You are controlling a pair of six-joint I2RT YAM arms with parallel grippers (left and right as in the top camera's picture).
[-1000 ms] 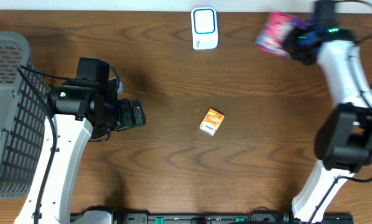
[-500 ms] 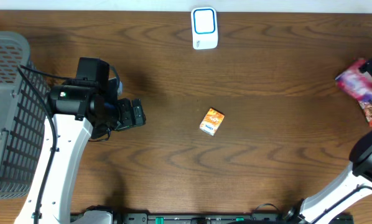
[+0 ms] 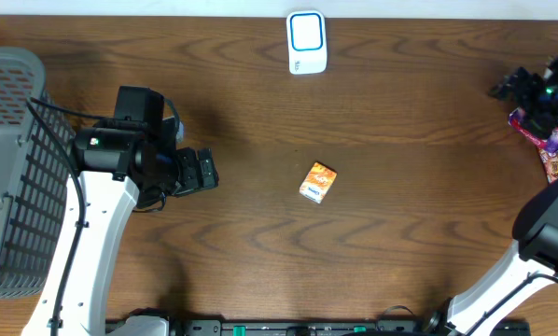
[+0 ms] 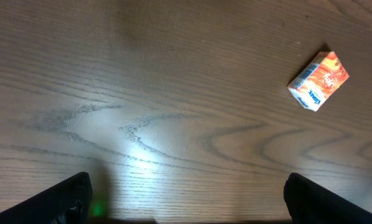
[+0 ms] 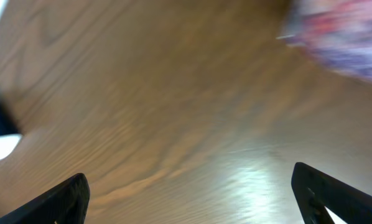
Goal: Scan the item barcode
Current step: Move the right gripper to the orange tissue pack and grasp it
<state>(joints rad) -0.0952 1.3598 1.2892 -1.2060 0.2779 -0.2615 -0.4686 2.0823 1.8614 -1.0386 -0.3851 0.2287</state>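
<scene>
Overhead, one dark wooden counter (image 3: 400, 233) with a wavy grain carries a single white, rounded-rectangular scanner (image 3: 307, 42) at its far edge. One small orange carton (image 3: 318, 183), a boxy cardboard shape, lies near the middle, well apart from both arms. One grey basket (image 3: 8, 168) of slotted plastic stands at the left edge. A glossy pink packet (image 3: 540, 131) lies at the right edge, just beside the right claw (image 3: 508, 87). The left claw (image 3: 207, 171), black and blocky, points toward the carton.

From the left wrist, the same orange carton (image 4: 318, 81) lies tilted at the upper right, showing a white end panel with blue print. The left claw (image 4: 186, 202) stands spread wide, two dark fingertips (image 4: 68, 199) in the lower corners, bare wood between them.

From the right wrist, everything is blurred. The right claw (image 5: 195, 199) is spread too, nothing between its fingertips (image 5: 335, 199), and the pink packet (image 5: 344, 37) is a smear at the upper right.
</scene>
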